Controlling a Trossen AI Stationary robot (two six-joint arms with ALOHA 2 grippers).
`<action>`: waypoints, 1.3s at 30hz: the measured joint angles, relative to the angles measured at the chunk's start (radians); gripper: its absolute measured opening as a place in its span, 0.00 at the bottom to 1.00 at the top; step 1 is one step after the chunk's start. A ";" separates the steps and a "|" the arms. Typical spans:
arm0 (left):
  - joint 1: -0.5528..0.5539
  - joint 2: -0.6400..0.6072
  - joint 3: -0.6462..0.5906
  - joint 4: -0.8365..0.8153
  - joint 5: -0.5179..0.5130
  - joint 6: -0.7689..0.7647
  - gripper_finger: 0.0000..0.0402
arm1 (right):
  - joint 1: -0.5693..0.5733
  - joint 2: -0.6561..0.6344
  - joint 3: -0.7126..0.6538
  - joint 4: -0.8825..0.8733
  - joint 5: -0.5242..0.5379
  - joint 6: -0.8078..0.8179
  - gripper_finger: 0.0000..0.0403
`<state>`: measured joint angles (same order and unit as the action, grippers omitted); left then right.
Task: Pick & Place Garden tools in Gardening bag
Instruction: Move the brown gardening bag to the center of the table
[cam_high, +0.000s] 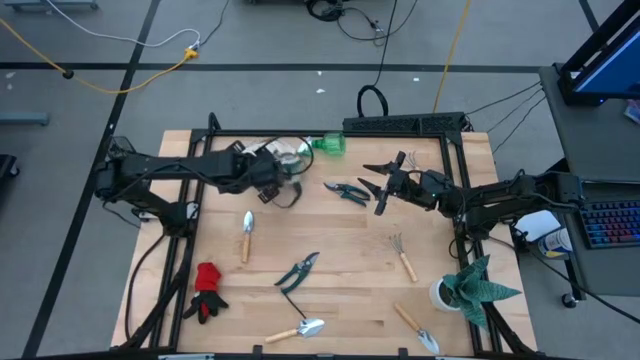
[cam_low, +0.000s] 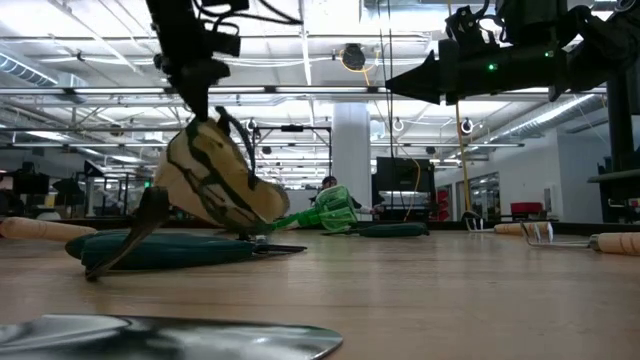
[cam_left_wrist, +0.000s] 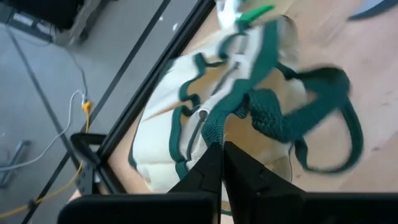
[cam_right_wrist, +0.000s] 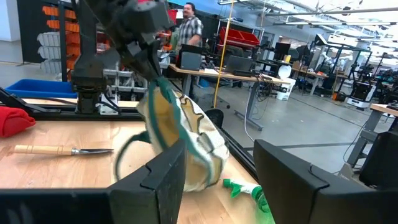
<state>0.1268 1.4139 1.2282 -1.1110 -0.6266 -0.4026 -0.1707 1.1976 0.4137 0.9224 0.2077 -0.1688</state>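
The left end effector (cam_high: 277, 172) is clamped shut with its arm reaching inward, while the right end effector (cam_high: 383, 188) hovers with fingers spread.

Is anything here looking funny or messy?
Yes. The bag hangs crooked, lifted by one handle in the shut left tool, so it slumps sideways instead of standing open. The spray bottle lies tipped over beside it. The right tool waits open above the table.
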 joint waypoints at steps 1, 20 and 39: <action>-0.009 0.000 0.009 0.000 0.000 0.000 0.03 | 0.000 0.000 0.000 0.000 0.000 0.000 0.45; -0.100 0.000 0.043 0.124 0.089 0.008 0.01 | 0.018 0.102 0.000 0.024 -0.185 0.087 0.45; -0.116 0.000 0.043 0.189 0.110 0.032 0.02 | 0.018 0.564 0.257 0.124 -0.183 0.128 0.45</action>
<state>0.0105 1.4136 1.2716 -0.9218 -0.5167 -0.3706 -0.1532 1.7613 0.6702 1.0459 0.0246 -0.0407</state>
